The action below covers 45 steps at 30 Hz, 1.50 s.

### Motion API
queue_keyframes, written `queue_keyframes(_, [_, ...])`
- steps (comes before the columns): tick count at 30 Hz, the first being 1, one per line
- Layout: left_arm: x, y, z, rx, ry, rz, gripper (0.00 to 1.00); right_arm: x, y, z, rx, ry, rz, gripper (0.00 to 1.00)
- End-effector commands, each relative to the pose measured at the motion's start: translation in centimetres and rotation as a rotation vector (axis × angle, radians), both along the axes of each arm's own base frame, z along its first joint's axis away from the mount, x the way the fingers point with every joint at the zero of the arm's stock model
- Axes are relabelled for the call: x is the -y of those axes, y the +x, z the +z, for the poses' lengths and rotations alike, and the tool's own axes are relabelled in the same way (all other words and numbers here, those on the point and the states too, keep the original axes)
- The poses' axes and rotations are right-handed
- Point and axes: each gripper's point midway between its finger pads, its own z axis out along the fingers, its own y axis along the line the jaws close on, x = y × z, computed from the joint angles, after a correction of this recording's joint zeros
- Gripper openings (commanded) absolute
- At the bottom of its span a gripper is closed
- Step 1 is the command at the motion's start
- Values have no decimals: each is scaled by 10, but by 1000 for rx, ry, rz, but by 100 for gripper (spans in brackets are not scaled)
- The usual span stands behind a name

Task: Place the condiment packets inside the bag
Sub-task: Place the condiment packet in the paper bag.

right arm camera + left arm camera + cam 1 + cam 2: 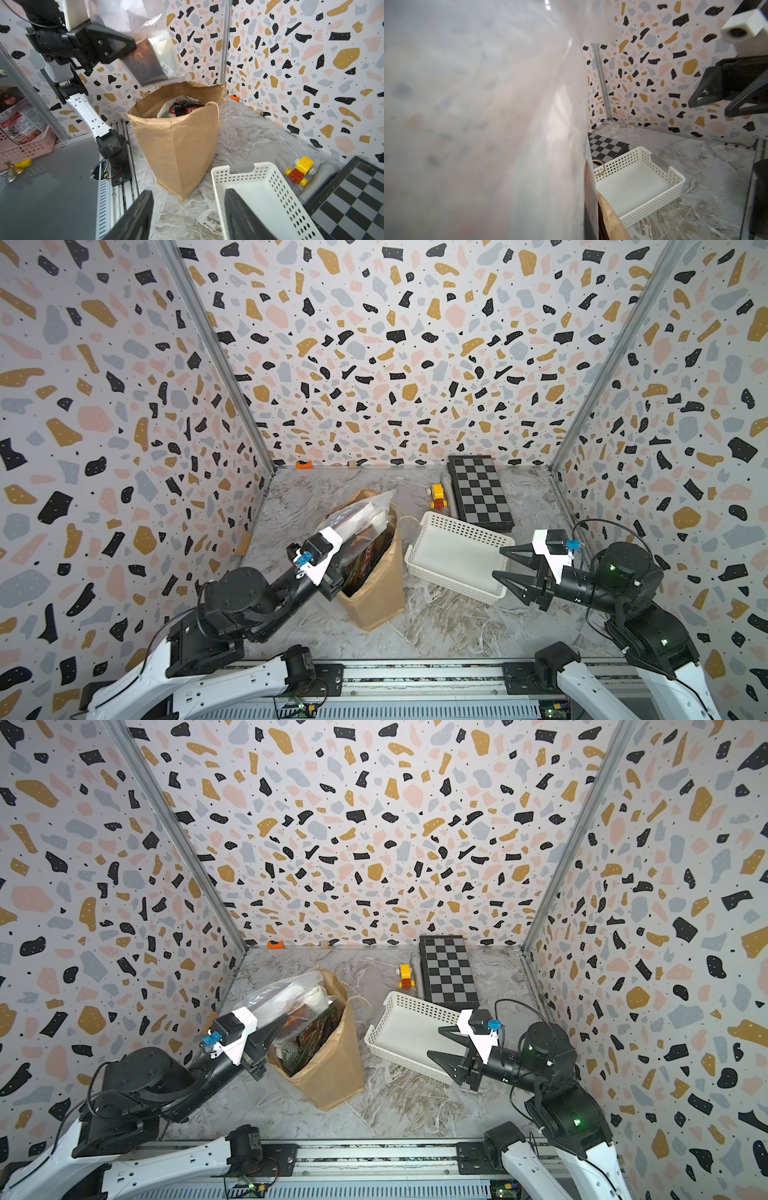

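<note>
One clear packet hangs clamped in left gripper.

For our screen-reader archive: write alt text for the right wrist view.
The left arm's fingers pinch a clear packet holding dark and white sachets above the open brown paper bag, which stands upright with other packets already inside. In the foreground are the right arm's fingers, open, and a white perforated basket; a toy car and chessboard lie beside it.

Tan kraft bag, white perforated basket, black-and-grey chequered board, yellow-and-red toy, grey marbled table
</note>
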Motion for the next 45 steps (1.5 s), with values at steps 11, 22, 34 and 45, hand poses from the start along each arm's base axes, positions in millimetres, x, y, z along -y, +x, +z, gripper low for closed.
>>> queue_keyframes(11, [30,3,-44,-169,-19,-74,0,3,-2,-1,-19,16,-26,57])
queue_keyframes(22, [23,13,-70,-515,-147,-54,0,8,-3,-13,-23,-16,-53,58])
queue_keyframes(34, [21,18,-141,-603,-47,-24,0,9,-2,-20,-24,-25,-59,58])
queue_keyframes(45, [13,18,-164,-627,-25,15,34,8,3,-29,-37,-38,-64,58])
